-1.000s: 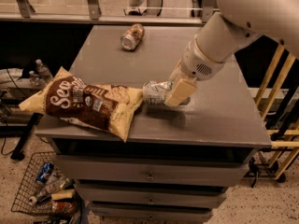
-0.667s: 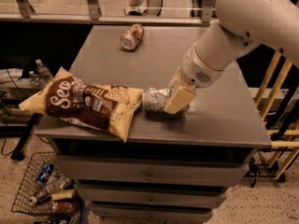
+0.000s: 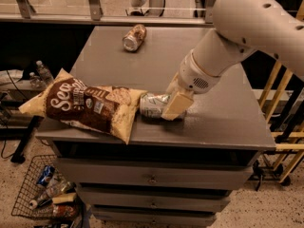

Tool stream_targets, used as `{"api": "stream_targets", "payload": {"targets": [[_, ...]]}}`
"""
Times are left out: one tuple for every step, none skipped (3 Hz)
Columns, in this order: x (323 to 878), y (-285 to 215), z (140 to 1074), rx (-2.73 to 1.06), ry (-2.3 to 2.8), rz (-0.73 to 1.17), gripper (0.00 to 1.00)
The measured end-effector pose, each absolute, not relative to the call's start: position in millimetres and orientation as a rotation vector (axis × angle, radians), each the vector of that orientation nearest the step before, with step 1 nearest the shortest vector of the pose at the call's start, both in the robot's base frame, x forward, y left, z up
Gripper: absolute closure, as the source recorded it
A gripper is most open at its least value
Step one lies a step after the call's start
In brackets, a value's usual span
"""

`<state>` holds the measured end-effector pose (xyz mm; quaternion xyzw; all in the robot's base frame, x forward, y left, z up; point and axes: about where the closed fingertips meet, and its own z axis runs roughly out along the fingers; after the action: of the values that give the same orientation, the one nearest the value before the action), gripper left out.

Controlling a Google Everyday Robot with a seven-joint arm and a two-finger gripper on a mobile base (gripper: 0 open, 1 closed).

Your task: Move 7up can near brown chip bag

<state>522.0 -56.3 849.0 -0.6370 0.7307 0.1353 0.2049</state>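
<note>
Lying can: in the camera view the 7up can (image 3: pixel 152 106) lies on its side near the front edge of the grey counter (image 3: pixel 218 122), and its left end is against the brown chip bag.
Brown chip bag (image 3: pixel 85 103): flat on the front left part of the counter; the left corner hangs over the edge, and the pale yellow right end touches the can.
Hand (image 3: pixel 171 107): low over the right part of the 7up can and opening; one cream finger (image 3: pixel 176 106) crosses the front of the can.
Arm (image 3: pixel 237 32): white and thick, coming down from the upper right.
Brownish can (image 3: pixel 133 37): on its side at the back of the counter, well apart from the others.
Wire basket (image 3: pixel 28 194): on the floor at the lower left, with bottles inside.
</note>
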Motion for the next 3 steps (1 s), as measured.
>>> {"api": "stream_targets", "payload": {"targets": [[521.3,-55.5,849.4,-1.778,2.036,0.376,0.59],[520.6,-54.7,849.8,-1.781,2.035,0.374,0.36],[519.8,-53.8,850.2,-1.783,2.033,0.373,0.13]]}}
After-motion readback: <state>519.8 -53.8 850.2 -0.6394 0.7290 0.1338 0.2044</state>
